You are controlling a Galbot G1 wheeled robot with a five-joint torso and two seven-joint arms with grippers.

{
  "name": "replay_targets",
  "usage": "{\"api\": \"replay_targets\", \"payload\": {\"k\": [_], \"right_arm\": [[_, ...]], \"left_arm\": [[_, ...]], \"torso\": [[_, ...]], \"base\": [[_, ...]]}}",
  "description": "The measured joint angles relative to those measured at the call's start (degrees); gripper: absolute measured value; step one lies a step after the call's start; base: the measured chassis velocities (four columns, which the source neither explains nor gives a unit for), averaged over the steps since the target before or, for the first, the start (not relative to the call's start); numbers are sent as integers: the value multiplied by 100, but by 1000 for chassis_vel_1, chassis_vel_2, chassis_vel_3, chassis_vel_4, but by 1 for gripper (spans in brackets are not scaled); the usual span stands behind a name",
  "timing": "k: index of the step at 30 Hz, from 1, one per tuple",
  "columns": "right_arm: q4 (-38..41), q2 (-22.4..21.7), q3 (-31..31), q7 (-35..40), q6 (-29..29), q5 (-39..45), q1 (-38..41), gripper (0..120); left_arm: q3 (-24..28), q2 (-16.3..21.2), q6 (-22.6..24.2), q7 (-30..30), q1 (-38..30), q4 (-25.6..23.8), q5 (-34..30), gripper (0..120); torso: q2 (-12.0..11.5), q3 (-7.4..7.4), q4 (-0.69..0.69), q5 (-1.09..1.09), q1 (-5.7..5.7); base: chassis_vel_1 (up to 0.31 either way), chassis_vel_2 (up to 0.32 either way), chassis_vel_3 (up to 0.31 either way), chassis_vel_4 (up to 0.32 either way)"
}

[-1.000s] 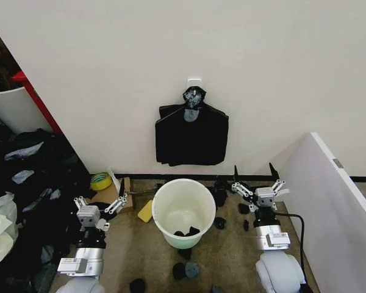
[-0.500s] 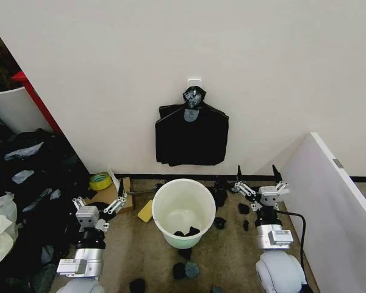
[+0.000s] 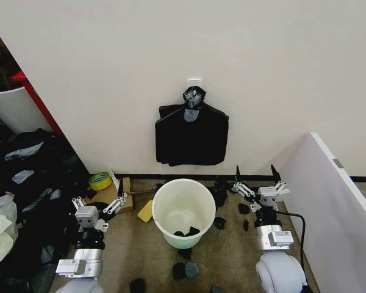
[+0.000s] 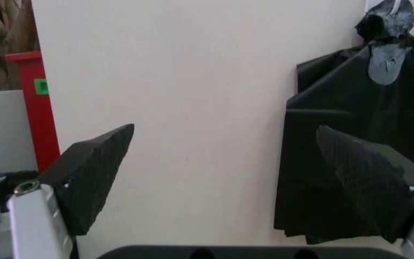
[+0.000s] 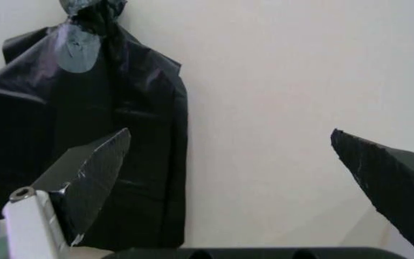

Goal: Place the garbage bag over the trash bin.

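White plastic bin (image 3: 183, 210): round, thick rim, pale green lower part, upright on the brown floor (image 3: 134, 250), mouth uncovered. A few small black scraps lie inside at its bottom, and more black scraps (image 3: 185, 269) lie on the floor just in front of it.

Left gripper (image 3: 99, 200): raised to the left of the bin, level with its rim, apart from it, fingers spread wide, nothing between them.

Right gripper (image 3: 256, 182): raised to the right of the bin, a little farther back, also apart from it, fingers spread wide and bare.

Yellow pad (image 3: 145, 211): on the floor, touching or just beside the bin's left side.

Tape roll (image 3: 100, 181) and cardboard (image 3: 113, 194): on the floor, left of and behind the bin, near the wall.

Black heap (image 3: 30, 195): piled on the floor well left of the bin.

White panel (image 3: 329, 201): slanted, right of the bin, beyond the right gripper.

Bunch of bags (image 3: 191, 135): flat, black, knotted grey-flecked top, hanging from a hook on the wall (image 3: 171, 61) directly above and behind the bin. Both wrist views show it off to one side, behind a finger.

Loose garbage bag: cannot tell which, if any, of the black items it is.
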Motion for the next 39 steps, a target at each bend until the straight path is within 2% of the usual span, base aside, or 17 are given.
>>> {"api": "replay_targets", "payload": {"k": [13,17,26,28,31,33,34,39], "right_arm": [[-133,-101,-53,-235,6,137,144,100],[-159,-133,-55,-360,30,229,241,100],[-137,-153,-94,-738,-117,408,370,100],[-102,-152,-159,-784,-250,661,466,100],[-144,-162,-371,-750,-543,1463,769,100],[-156,-165,-406,-745,-575,1585,822,100],[-215,-175,-573,-737,-688,2139,1040,100],[-579,-162,-908,-938,-756,3562,1656,100]], "left_arm": [[-74,-40,-31,-2,80,-66,1,100],[-28,-28,-35,36,194,-207,-328,100],[-91,-86,-131,54,266,-290,-325,100],[-91,-87,-137,54,270,-304,-324,100],[-93,-81,-137,53,268,-306,-314,100],[-93,-81,-137,53,268,-306,-312,100],[-93,-70,-137,51,269,-289,-293,100],[-94,-59,-129,41,256,-190,-241,100]], "torso": [[0,0,0,0,0],[0,0,0,0,0],[0,0,-1,0,0],[0,0,-1,0,0],[0,0,0,0,0],[0,0,0,0,0],[0,0,1,0,0],[0,0,0,0,0]], "base": [[0,0,0,0],[0,0,0,0],[0,0,0,0],[0,0,0,0],[0,0,0,0],[0,0,0,0],[0,0,0,0],[0,0,0,0]]}}
